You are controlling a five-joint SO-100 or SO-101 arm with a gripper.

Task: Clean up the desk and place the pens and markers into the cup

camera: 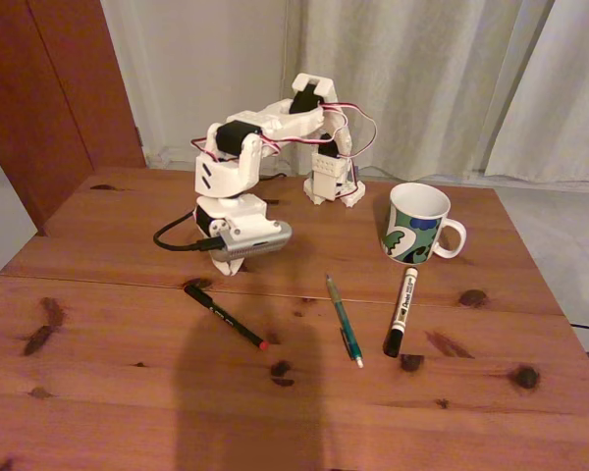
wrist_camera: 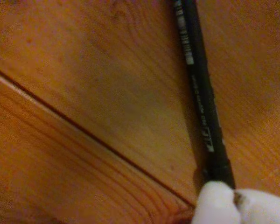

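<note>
pens are laid on the surface (camera: 108, 324): black pen (camera: 225, 316) by the seam, its end near the clenched pincer (wrist_camera: 224, 193); teal pen (camera: 344, 319) and marker (camera: 401, 311) below the mug (camera: 418, 224).

Behind the table hangs a pale grey-white curtain (camera: 442, 78) in long vertical folds, covering most of the back of the room in the fixed view. To its left stands a plain off-white wall strip (camera: 191, 69), and beside that a tall reddish-brown wooden panel (camera: 49, 88), perhaps a door or cupboard side. A light grey floor (camera: 560, 245) shows at the right. The lighting is dim and warm.
</note>
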